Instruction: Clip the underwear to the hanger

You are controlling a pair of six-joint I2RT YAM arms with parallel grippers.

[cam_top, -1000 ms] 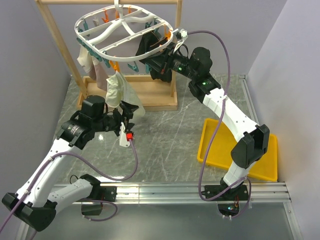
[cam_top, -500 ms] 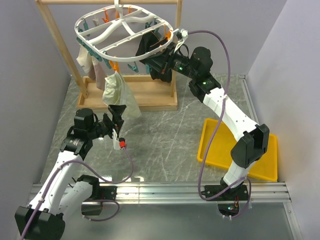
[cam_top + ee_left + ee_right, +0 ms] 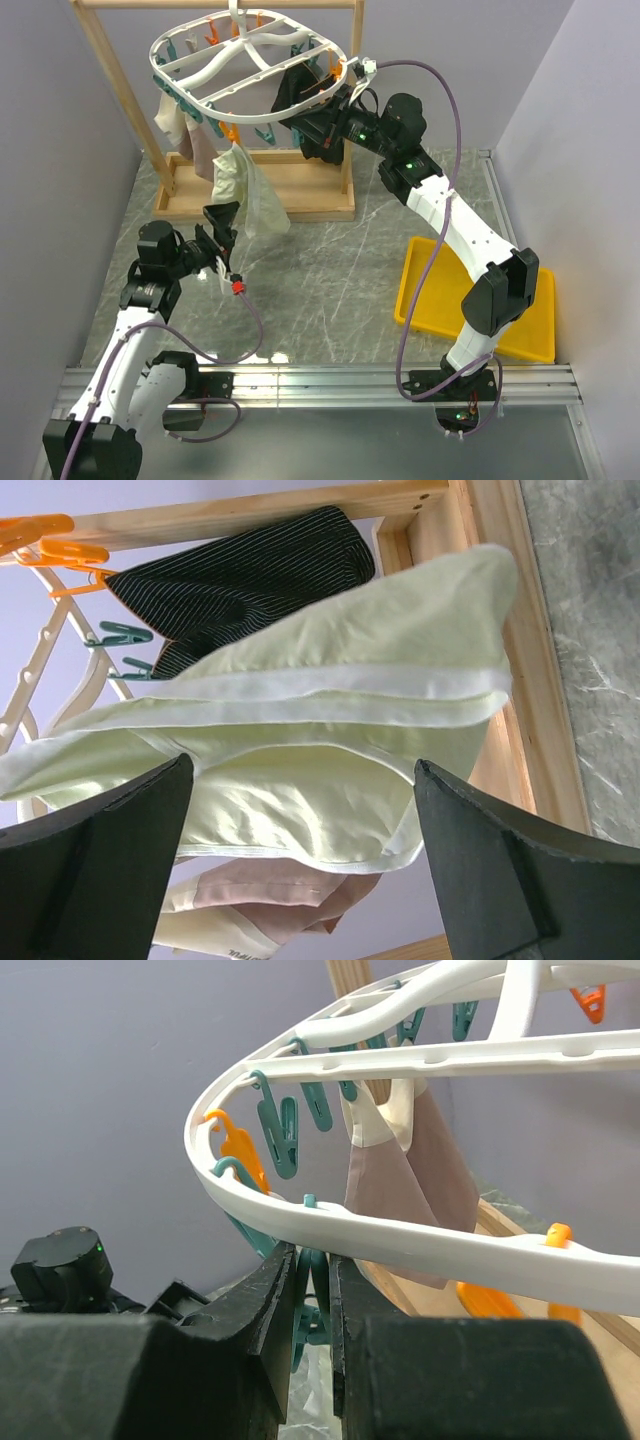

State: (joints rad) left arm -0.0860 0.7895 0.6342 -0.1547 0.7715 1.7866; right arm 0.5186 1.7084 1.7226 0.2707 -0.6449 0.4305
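Underwear [image 3: 243, 188], a pale cream soft-fabric brief, hung below the near-left rim of the hanger [image 3: 215, 68], the white plastic rounded-square drying frame ringed with teal and orange clips. Its top looked caught by an orange clip [image 3: 229, 131] on that rim. I could make out only that one attachment. Long axis ran roughly vertical, dropping from the rim, with the lower edge flaring outward from the hanger.

Left claw [image 3: 222, 222] sat under the hanger's near-left rim, just in front of the underwear's lower part, jaws spread wide and holding nothing. No contact was visible. In the left wrist view the underwear [image 3: 330, 740] lay dead ahead of the left claw [image 3: 302, 768] and beyond the fingers [image 3: 90, 860]. Its white-trimmed hem ran from one finger toward the other, along the closing line rather than across it.

Right claw [image 3: 338, 88] was at the hanger's opposite, right rim [image 3: 400, 1245], clenched narrow on a teal clip [image 3: 312, 1280] just under that rim.

Judgement: the left arm was clearly the nearer one. Any further move on the fabric would go upward toward the rim, probably with a wrist roll to pinch across the hem.
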